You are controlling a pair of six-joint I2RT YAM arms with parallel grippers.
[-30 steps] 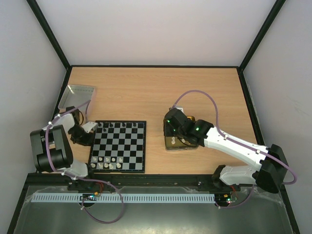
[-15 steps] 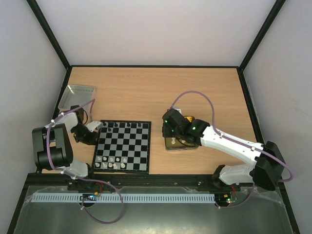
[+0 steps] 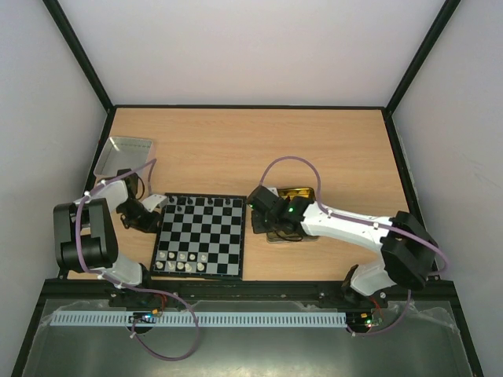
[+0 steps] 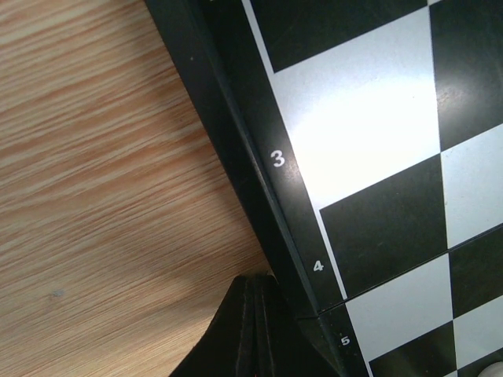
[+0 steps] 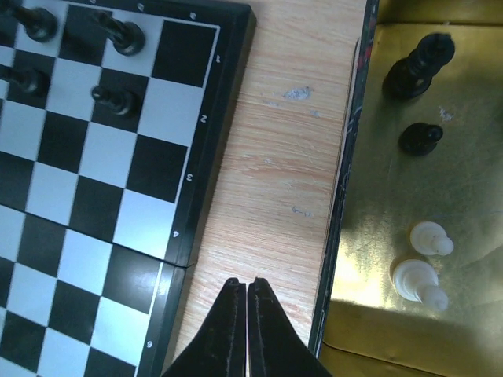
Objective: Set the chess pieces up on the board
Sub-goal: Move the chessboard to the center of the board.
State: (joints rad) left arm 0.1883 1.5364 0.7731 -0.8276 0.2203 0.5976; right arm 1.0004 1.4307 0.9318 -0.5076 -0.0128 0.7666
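Cream chess pieces (image 3: pixel 181 257) tiny, types indistinct

The light wooden bench (image 3: pixel 330 141) runs wide and mostly bare, its grain going left to right, edged by a thin dark frame. Three things lie flat on it. A small square black-and-silver chessboard (image 3: pixel 200 236) sits toward the near left, turned slightly askew to the bench edge. Just right of it lies a gold square tin tray (image 3: pixel 297 192), with a narrow strip of bare, faintly scuffed wood between the two. A silver-grey tin lid (image 3: pixel 124 153) rests by the far left edge, well behind the chessboard.
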